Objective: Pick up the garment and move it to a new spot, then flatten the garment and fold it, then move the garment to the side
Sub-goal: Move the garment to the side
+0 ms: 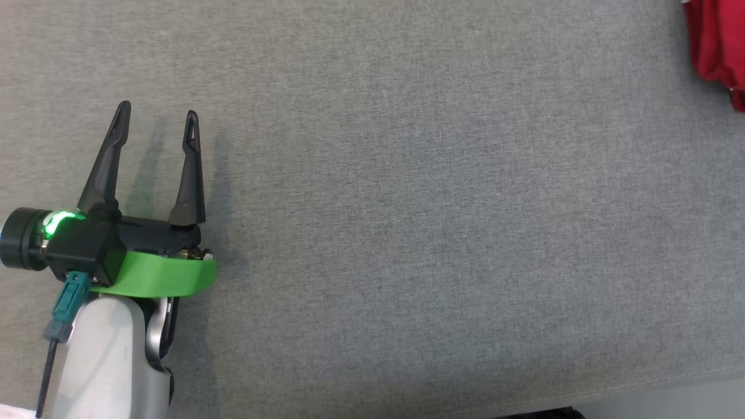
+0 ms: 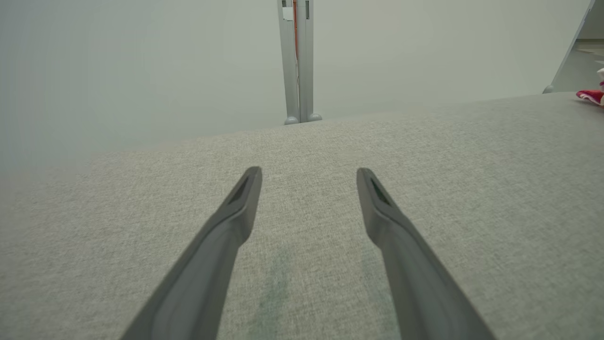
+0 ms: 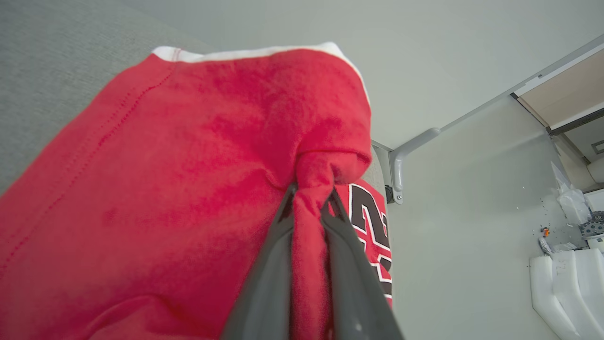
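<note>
The garment [image 3: 198, 165] is a red jersey with white trim and black-and-white numbers. In the right wrist view a bunched fold of it sits pinched between the two dark fingers of my right gripper [image 3: 309, 198], which is shut on the cloth. In the head view a small red part of the garment [image 1: 717, 43] shows at the top right corner of the grey table. My left gripper [image 1: 157, 119] rests low at the left of the table, far from the garment, its fingers [image 2: 240, 208] spread open with nothing between them. A red scrap of the garment [image 2: 590, 96] shows at the far right of the left wrist view.
The grey cloth-covered table [image 1: 407, 203] stretches bare between the left gripper and the garment; its front edge [image 1: 640, 387] runs along the bottom right. A metal post [image 2: 297, 61] stands beyond the far edge. White foam pieces [image 3: 566, 288] lie on the floor to the right.
</note>
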`<state>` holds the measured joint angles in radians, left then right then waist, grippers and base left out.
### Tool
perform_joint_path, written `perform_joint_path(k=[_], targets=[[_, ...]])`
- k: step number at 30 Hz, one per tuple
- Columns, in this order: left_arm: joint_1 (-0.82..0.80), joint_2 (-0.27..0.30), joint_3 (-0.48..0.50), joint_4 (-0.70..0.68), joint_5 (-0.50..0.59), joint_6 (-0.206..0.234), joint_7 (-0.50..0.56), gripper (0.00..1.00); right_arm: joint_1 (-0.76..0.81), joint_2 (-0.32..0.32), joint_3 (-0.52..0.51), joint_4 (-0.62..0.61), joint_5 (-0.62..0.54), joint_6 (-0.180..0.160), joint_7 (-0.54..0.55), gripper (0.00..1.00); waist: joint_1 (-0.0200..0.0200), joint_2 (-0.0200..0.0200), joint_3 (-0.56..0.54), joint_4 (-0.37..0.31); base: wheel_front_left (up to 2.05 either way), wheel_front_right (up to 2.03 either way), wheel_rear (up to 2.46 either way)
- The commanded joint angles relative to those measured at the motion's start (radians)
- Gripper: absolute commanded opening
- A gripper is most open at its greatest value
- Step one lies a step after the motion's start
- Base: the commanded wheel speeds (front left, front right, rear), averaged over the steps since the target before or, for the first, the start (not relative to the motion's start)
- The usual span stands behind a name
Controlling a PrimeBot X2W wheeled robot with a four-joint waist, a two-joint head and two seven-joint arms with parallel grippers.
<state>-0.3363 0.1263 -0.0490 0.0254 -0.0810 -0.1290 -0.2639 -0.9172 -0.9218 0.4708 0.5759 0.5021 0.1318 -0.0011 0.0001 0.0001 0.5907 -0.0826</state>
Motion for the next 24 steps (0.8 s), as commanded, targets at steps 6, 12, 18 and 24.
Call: perform_joint_path(k=[6, 12, 18, 24], targets=[[0.003, 0.033, -0.006, -0.047, -0.003, -0.002, 0.000, 1.00, -0.057, -0.072, -0.004, 0.011, 0.022, -0.002, 0.031, 0.00, -0.0001, -0.0001, 0.053, -0.043, 0.00, 0.00, 0.00], [0.013, 0.038, -0.012, -0.068, -0.005, -0.002, 0.000, 1.00, -0.105, -0.060, 0.007, 0.066, 0.008, -0.002, 0.047, 0.27, -0.0001, -0.0001, 0.061, -0.040, 0.00, 0.00, 0.00], [0.005, 0.033, -0.009, -0.072, -0.007, -0.002, 0.000, 1.00, -0.157, -0.025, -0.017, 0.133, -0.074, -0.002, -0.037, 1.00, -0.0001, -0.0001, 0.059, -0.032, 0.00, 0.00, 0.00], [0.024, 0.021, 0.002, -0.047, -0.015, 0.000, 0.000, 1.00, -0.185, 0.051, -0.062, 0.169, -0.151, -0.002, -0.146, 1.00, -0.0001, -0.0001, 0.015, -0.023, 0.00, 0.00, 0.00]])
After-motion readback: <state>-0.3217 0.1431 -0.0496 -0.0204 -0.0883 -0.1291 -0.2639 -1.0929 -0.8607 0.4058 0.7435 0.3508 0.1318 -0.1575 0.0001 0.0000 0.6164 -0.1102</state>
